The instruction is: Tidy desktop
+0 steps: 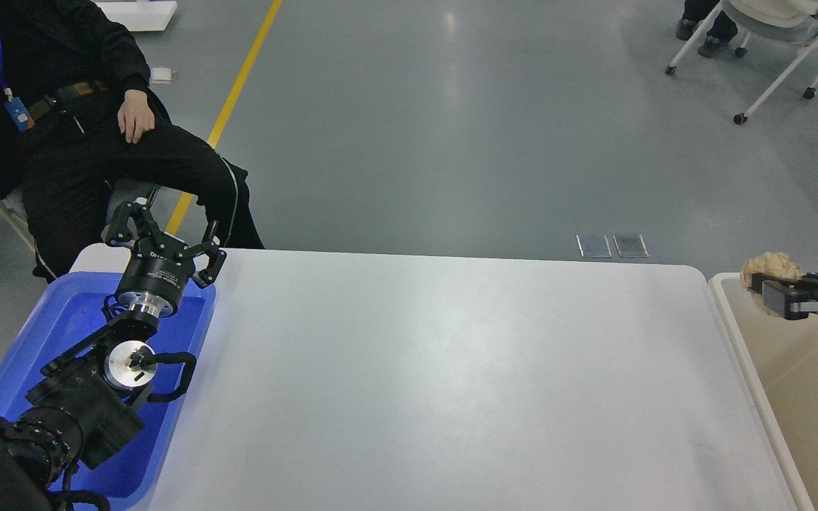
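1. While hovering over the blue tray at the bench's left end: left tool, fingers spread wide, nothing between them, pointing away toward the far edge.
2. Left arm: enters bottom-left, runs up over the tray interior; silver wrist flange visible above the blue floor.
3. Right tool: enters from the right edge, over the far corner of the beige-white tub. Crumpled tan paper wad sits at the fingertips, touching them. Fingers seen side-on and dark; clamped on the wad.
4. Bench: large white top with rounded corners, centre of view, spans between tray and tub. Surface smooth with soft glare near the middle.
5. Tray: overlaps the bench's left edge, inside looks bare apart from the arm above it.
6. Tub: just beside the bench's right edge, only its left wall and part of the floor in view.
7. Background, floor beyond the far edge: seated person in black with blue lanyard behind the tray, hand resting on thigh; yellow floor line running away from the bench; two small metal floor plates near the far right corner; white wheeled chair top right.
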{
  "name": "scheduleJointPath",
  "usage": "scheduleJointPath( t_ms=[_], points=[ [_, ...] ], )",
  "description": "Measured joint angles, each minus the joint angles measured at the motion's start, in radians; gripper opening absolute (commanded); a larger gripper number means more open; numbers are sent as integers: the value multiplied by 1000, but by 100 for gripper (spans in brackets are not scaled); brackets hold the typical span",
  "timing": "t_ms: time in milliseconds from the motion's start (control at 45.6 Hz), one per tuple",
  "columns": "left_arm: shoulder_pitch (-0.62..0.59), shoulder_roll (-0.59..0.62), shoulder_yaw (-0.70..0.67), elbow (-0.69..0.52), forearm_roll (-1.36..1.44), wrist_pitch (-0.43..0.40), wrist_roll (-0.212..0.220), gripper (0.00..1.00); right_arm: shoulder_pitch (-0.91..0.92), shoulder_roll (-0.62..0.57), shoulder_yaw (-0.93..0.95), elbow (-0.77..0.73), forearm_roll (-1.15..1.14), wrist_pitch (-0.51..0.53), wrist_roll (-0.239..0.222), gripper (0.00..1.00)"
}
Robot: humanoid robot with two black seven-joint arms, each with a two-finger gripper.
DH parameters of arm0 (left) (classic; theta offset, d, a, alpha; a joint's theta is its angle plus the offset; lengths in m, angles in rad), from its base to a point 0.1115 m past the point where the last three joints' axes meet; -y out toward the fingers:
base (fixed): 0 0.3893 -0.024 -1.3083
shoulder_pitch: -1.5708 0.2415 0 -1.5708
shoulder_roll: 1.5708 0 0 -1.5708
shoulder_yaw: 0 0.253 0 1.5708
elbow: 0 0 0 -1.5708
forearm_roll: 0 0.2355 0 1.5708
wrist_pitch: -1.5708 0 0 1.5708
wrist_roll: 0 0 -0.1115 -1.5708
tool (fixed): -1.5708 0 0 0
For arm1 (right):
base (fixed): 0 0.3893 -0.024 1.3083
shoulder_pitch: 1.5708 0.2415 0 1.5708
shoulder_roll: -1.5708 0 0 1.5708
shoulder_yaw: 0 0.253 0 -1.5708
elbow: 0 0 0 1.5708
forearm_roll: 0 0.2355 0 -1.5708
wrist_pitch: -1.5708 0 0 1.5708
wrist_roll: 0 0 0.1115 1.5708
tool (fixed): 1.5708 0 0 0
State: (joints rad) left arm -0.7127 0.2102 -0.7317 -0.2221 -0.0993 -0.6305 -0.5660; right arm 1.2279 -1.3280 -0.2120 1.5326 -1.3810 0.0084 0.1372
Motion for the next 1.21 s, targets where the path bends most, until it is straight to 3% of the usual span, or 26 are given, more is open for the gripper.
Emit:
scheduleJointPath(
  t_ms=[351,637,856,1207],
  points=[
    [0,0,0,0,0,0,0,100,-127,31,1,-214,302,-90,6,0],
    [0,0,0,0,0,0,0,100,-278,148,3,-477,638,-141,9,0],
    [0,0,0,0,0,0,0,100,-421,308,9,-720,896,-155,9,0],
    [0,0,0,0,0,0,0,100,-587,611,56,-1158,1097,-148,8,0]
  ],
)
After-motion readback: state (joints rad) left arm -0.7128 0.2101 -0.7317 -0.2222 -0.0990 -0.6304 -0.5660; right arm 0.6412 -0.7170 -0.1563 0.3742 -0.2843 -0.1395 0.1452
